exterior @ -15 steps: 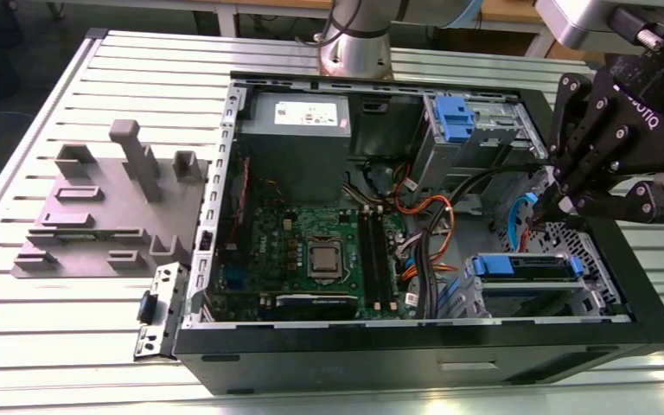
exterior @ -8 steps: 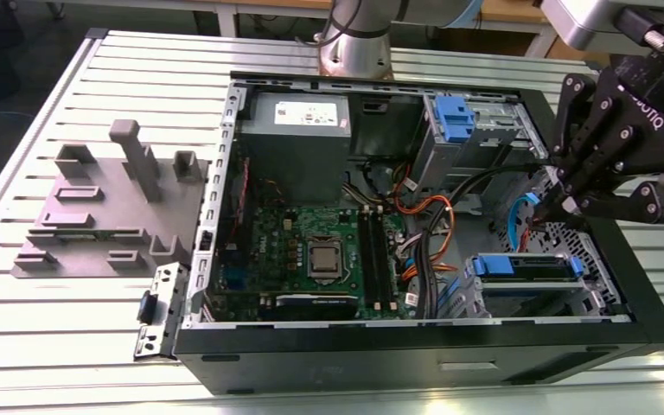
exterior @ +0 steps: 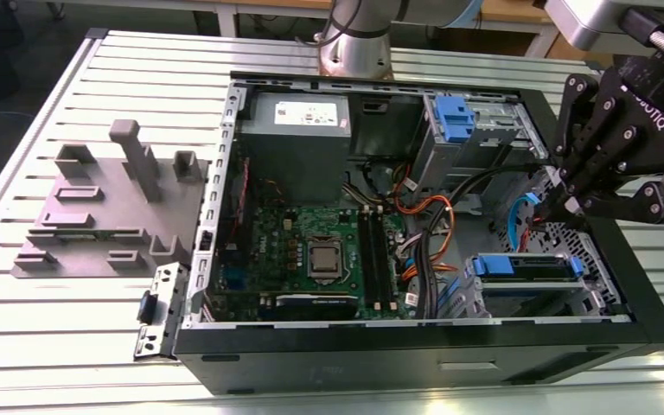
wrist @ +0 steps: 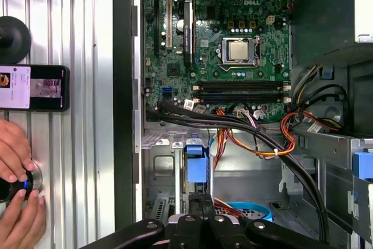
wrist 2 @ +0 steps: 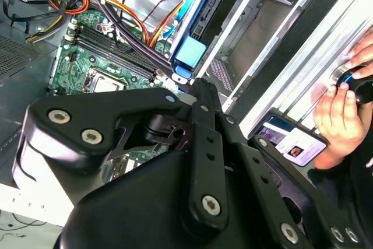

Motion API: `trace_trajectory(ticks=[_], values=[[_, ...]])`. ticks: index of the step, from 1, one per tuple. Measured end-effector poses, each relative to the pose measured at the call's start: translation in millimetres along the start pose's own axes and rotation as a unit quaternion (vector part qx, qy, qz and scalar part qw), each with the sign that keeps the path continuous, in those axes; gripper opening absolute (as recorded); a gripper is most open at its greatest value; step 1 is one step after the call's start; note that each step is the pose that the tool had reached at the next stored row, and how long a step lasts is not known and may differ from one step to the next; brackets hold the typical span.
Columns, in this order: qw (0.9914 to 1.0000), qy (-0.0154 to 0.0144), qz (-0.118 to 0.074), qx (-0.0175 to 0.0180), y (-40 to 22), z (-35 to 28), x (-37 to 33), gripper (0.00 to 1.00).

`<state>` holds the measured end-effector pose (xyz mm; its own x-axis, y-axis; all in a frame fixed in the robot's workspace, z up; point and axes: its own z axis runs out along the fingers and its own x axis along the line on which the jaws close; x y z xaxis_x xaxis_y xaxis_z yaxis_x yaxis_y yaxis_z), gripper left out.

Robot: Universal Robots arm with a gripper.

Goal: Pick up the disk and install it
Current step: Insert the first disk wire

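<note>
Right, the gripper hangs over the open computer case at the exterior view's right; its jaws are drawn together, a narrow closed claw with nothing between them.

And the disk sits down in the drive bay at the case's near corner on that same side, its blue carrier framing it; in the first wrist view the blue end tab stands just beyond the gripper, very close; whether they touch, I cannot tell. The second wrist view has the gripper pointing at that same tab.

Beside the bay lies the green motherboard, and a tangle of black, orange and red cables runs between the two; the grey power-supply box sits at the far wall of the case.

Out on the slotted metal table, a grey fixture stands well apart on the exterior view's left; in the first wrist view a person's hand rests on a round blue-lit knob, with a phone lying near it.
</note>
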<state>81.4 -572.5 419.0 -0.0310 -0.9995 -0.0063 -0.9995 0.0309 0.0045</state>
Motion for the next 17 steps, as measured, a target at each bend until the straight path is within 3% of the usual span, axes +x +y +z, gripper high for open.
trace_trajectory(ticks=[8, 13, 17], values=[[1.0, -0.0001, 0.0, 0.0, -0.9, 0.1, 0.0, 0.11], [1.0, 0.0, 0.0, 0.0, -11.3, 0.1, -0.3, 0.11], [1.0, 0.0, 0.0, 0.0, -13.6, -1.0, -0.4, 0.11]])
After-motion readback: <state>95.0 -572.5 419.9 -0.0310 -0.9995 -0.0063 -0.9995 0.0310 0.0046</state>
